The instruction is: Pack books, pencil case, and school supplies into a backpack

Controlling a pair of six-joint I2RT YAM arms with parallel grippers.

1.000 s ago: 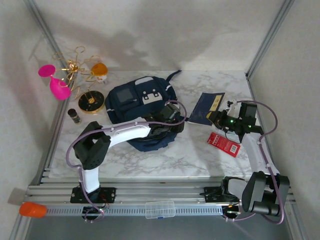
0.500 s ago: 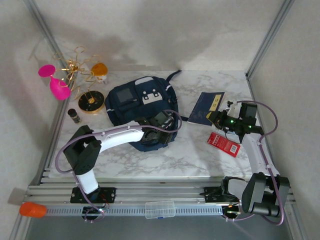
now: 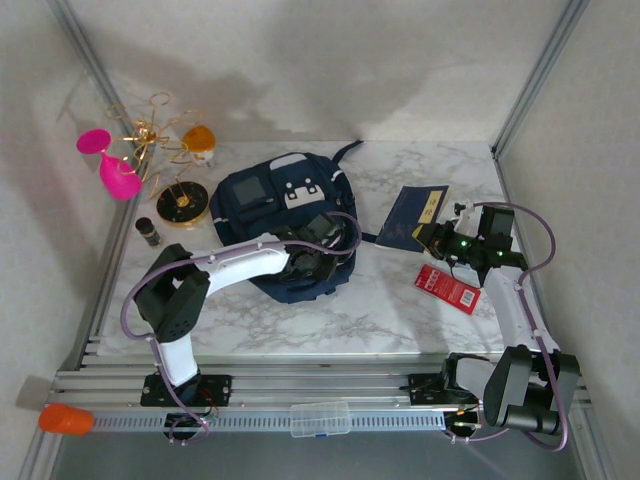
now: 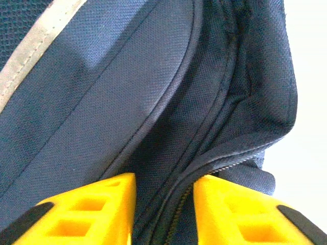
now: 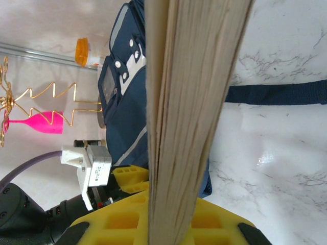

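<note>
Book stands clamped in right claw (image 3: 437, 236); left claw (image 4: 163, 204) straddles backpack (image 4: 102, 102).

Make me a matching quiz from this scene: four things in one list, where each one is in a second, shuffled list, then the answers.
Things:
1. backpack
2. red packet
3. book
4. clear plastic box

Places:
A. on the metal rail at the near edge
B. clamped in the right gripper
C. lying flat on the marble table, near its right edge
D. in the middle of the table, with the left gripper at its zip

Pairs: 1-D, 2-C, 3-B, 4-A
</note>
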